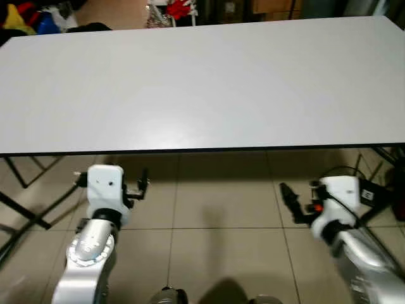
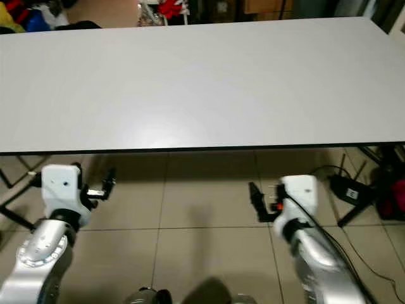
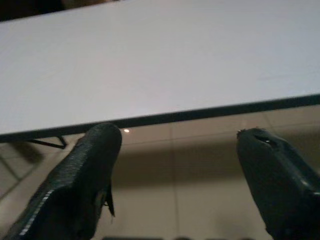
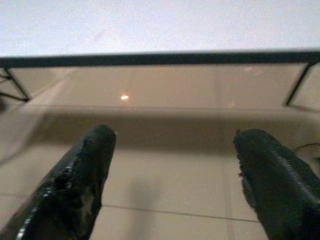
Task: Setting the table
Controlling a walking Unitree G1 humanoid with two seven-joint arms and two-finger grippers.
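— Standing before the white surface [image 1: 202, 82], what do the two hands do?
— Both hang lower than its front edge, over the tiled floor [image 1: 209, 215]. The left hand [image 3: 177, 175] is released, its two black fingers [image 3: 85, 175] well apart, and it holds nothing. The right hand [image 4: 175, 175] is released too, and grasps nothing.
— And where is the surface?
— It spreads wide in front of the robot, with a dark rim and black legs [image 1: 25, 215] under it. Behind its far edge I see some red and yellow things [image 1: 180, 7], too blurred to name.
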